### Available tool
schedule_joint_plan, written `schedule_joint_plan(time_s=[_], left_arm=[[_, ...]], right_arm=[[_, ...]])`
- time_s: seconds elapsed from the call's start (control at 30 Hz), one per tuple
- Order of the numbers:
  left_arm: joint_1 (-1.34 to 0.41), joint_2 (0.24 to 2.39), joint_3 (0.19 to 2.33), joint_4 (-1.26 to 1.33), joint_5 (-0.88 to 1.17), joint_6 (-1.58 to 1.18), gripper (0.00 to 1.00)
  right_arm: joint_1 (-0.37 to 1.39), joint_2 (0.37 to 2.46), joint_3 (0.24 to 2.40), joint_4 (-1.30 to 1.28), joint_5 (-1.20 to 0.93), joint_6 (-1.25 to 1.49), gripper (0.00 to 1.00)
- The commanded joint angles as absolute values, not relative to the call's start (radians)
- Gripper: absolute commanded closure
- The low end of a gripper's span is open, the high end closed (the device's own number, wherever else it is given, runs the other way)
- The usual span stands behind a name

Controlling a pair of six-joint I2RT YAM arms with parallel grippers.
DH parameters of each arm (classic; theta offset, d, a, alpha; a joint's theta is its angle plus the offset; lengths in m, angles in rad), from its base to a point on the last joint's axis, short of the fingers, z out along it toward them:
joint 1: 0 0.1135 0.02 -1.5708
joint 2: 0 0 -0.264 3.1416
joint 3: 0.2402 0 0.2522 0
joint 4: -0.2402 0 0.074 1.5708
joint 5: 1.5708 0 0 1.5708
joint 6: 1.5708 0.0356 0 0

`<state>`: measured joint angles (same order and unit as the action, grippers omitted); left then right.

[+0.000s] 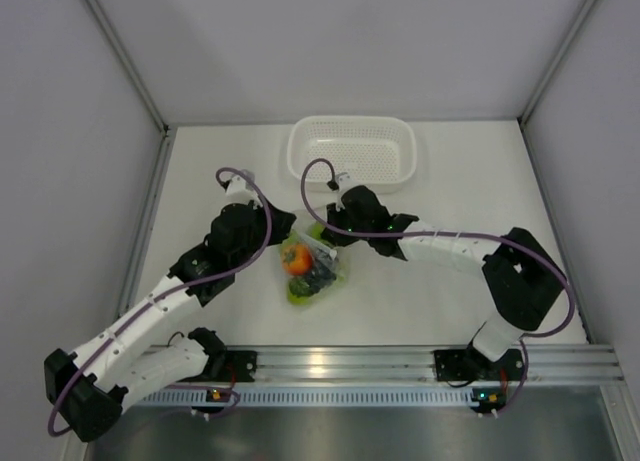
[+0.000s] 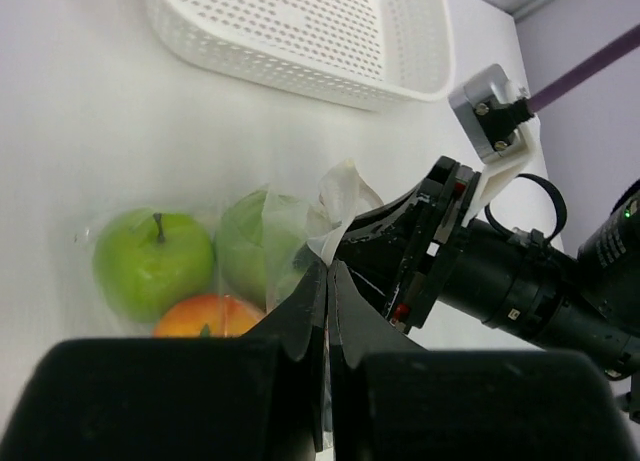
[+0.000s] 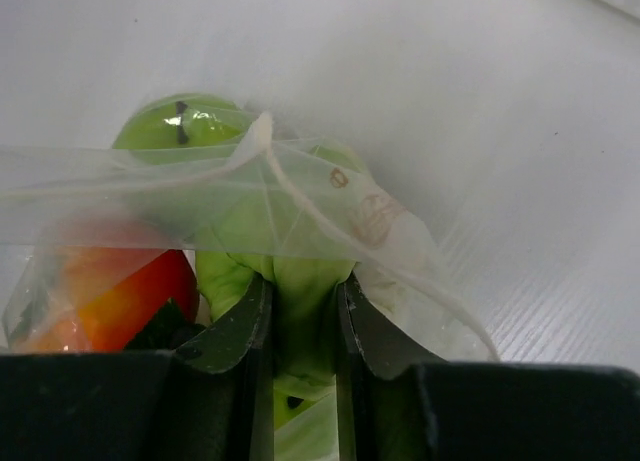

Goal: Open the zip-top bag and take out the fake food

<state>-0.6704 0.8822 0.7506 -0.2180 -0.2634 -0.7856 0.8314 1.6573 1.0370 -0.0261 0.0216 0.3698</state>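
Both arms (image 1: 160, 303) bend inward, jaws pinching the zip-top bag (image 1: 318, 266).

**White Booth, Pale Table, Even Light**

A white table (image 1: 470, 181) fills the middle of the top view, matte and smooth. In the right wrist view its surface (image 3: 560, 271) shows faint parallel ribbing. Plain pale grey walls close it in on three sides: the left wall (image 1: 60, 181), the back wall (image 1: 340, 41) and the right wall (image 1: 605, 181). Slim metal frame posts run up the two back corners, one on the left (image 1: 120, 53) and one on the right (image 1: 563, 53). An aluminium rail (image 1: 340, 361) lies along the near edge of the table, with a slotted strip (image 1: 340, 393) just below it and a dull grey panel (image 1: 340, 431) beyond that. The light is soft and even, the shadows are weak, and a bright glint sits on the rail.
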Motion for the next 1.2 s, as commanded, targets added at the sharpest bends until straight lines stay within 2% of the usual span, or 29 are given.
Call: schedule_joint_plan(time_s=[0.0,0.2,0.4,0.63,1.17], left_arm=[[-0.667,0.913,0.880,-0.095,-0.139,-0.591,1.00],[-0.669,0.982,0.959,-0.086,0.111,-0.435,1.00],[-0.683,1.040,0.969,-0.086,0.250,-0.365,1.00],[-0.686,1.009,0.911,-0.090,-0.038,-0.451,1.00],[-0.686,1.040,0.903,-0.170,-0.253,-0.633,1.00]], right_arm=[[0.847,1.563,1.016,-0.034,0.044,0.305,1.00],[0.877,1.459,1.008,-0.040,0.051,0.275,1.00],[0.891,1.399,1.043,-0.066,0.052,0.245,1.00],[0.902,1.353,1.057,-0.133,0.081,0.235,1.00],[0.917,1.154,1.066,-0.288,0.127,0.229,1.00]])
